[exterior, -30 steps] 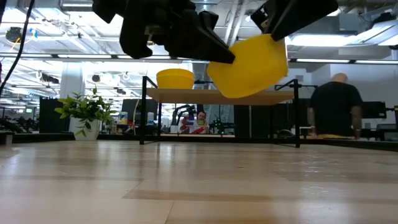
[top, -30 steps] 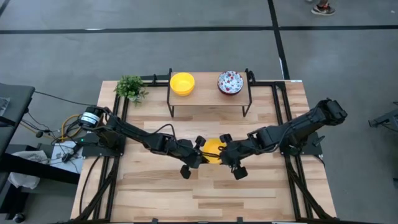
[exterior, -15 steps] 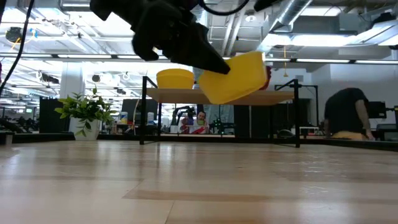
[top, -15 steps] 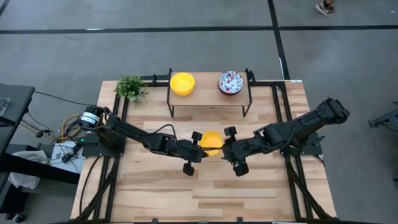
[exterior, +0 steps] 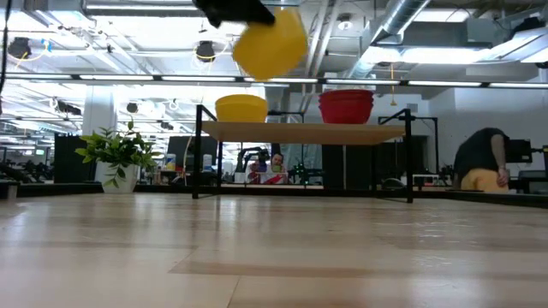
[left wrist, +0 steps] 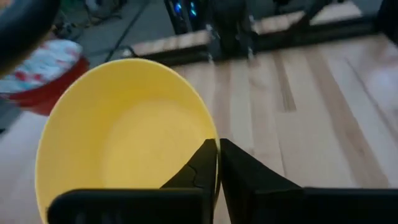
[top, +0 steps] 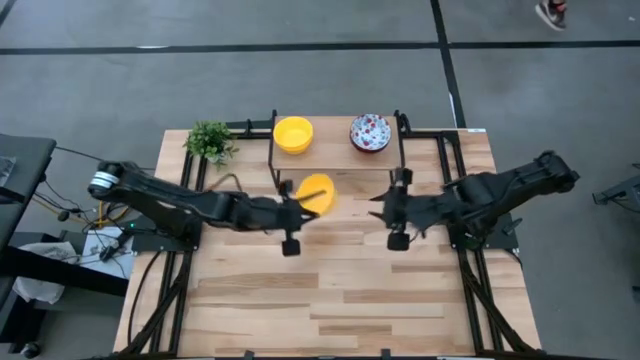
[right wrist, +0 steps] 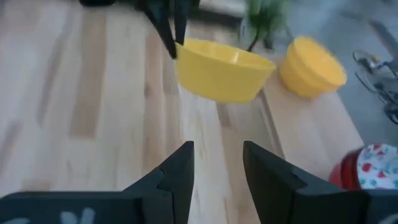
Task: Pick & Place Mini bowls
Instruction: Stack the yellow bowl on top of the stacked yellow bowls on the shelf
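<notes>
table: pale wood-plank top (top: 330, 300), black frame rails along both sides
shelf: small raised wooden shelf (top: 335, 152) on black legs at the far edge of the table, centred
left arm: reaches from the left side toward the middle – left gripper (top: 297, 205) sits just in front of the shelf's left leg, lifted off the table
left gripper state: fingers pinched narrow on the rim of a yellow bowl; one finger (left wrist: 198, 171) inside the rim, the other outside
right arm: comes in from the right side – right gripper (top: 385, 207) hangs over the table in front of the shelf's right leg, well apart from the held bowl
right gripper state: fingers (right wrist: 180, 168) spread apart, nothing between them
plant: small green potted plant (top: 210, 141) at the far-left corner, beside the shelf
held bowl: yellow bowl (top: 315, 191) in the air, tilted, above shelf height in the low view (exterior: 270, 44)
shelf bowl, left: second yellow bowl (top: 293, 134) on the shelf's left end
shelf bowl, right: white floral bowl with red outside (top: 370, 132) on the shelf's right end
background: a person bent over (exterior: 481, 158) in the room beyond the table
</notes>
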You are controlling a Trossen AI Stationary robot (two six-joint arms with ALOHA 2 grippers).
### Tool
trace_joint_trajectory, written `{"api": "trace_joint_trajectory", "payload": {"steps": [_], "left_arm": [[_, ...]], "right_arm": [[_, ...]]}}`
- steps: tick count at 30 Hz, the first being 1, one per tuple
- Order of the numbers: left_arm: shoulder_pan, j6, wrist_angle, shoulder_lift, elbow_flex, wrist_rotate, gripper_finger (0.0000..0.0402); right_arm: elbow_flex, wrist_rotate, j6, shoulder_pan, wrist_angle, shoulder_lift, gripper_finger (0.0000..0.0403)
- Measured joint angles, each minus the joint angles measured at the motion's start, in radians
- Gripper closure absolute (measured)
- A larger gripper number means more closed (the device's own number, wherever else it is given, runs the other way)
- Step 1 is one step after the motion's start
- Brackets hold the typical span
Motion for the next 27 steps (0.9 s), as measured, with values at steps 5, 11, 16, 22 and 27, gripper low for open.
{"api": "trace_joint_trajectory", "payload": {"steps": [5,11,16,22,27], "left_arm": [[0.025,0.005,-0.027,-0.139,0.0,0.005,0.0392],[0.046,0.032,-0.026,-0.253,0.0,-0.058,0.0386],[0.092,0.053,-0.026,-0.288,0.0,-0.174,0.0389],[0.19,0.053,-0.03,-0.286,0.0,-0.149,0.0389],[0.295,0.01,-0.128,-0.281,0.015,0.022,0.0385]], "right_arm": [[-0.2,0.0,0.011,0.002,0.256,-0.192,0.0275],[-0.542,0.0,0.101,0.006,0.539,-0.444,0.0274],[-0.736,-0.003,0.26,0.008,0.634,-0.545,0.0274],[-0.826,-0.003,0.363,0.037,0.64,-0.541,0.0274],[-0.848,-0.003,0.362,0.067,0.702,-0.512,0.0274]]}}
